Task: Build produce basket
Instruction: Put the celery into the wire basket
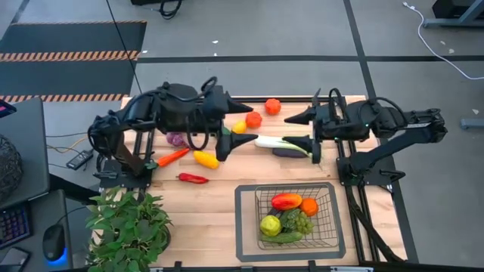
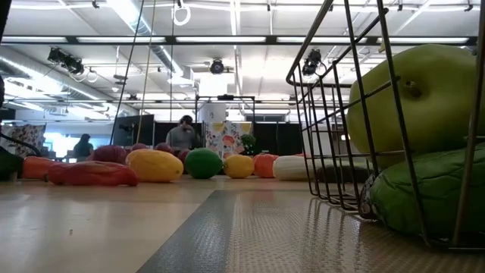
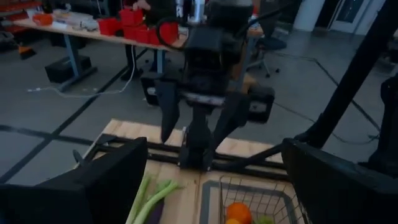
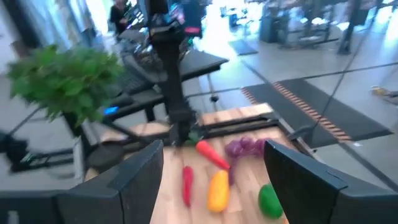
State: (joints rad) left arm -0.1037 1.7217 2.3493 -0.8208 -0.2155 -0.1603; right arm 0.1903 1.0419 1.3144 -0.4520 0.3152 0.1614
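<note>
The wire-mesh basket (image 1: 246, 219) stands at the table's near right and holds a red-orange fruit (image 1: 286, 201), an orange (image 1: 308, 205), a green apple (image 1: 270, 224) and a cucumber (image 1: 283, 237). Loose produce lies on the wood farther back: tomatoes (image 1: 273, 106), a lemon (image 1: 239, 127), a leek (image 1: 274, 142), an eggplant (image 1: 287, 153), red onions (image 1: 176, 139), a carrot (image 1: 172, 157), a yellow pepper (image 1: 205, 159) and a red chili (image 1: 192, 178). My left gripper (image 1: 236, 132) hovers open over the lemon. My right gripper (image 1: 289, 130) hovers open above the leek, facing the left one. Both are empty.
A leafy potted plant (image 1: 128, 227) stands at the table's near left corner. Bare wood lies between the chili and the basket. The black rail frame (image 1: 344, 181) runs along the table's edges. A person shows far off in the room in the low view (image 2: 182, 135).
</note>
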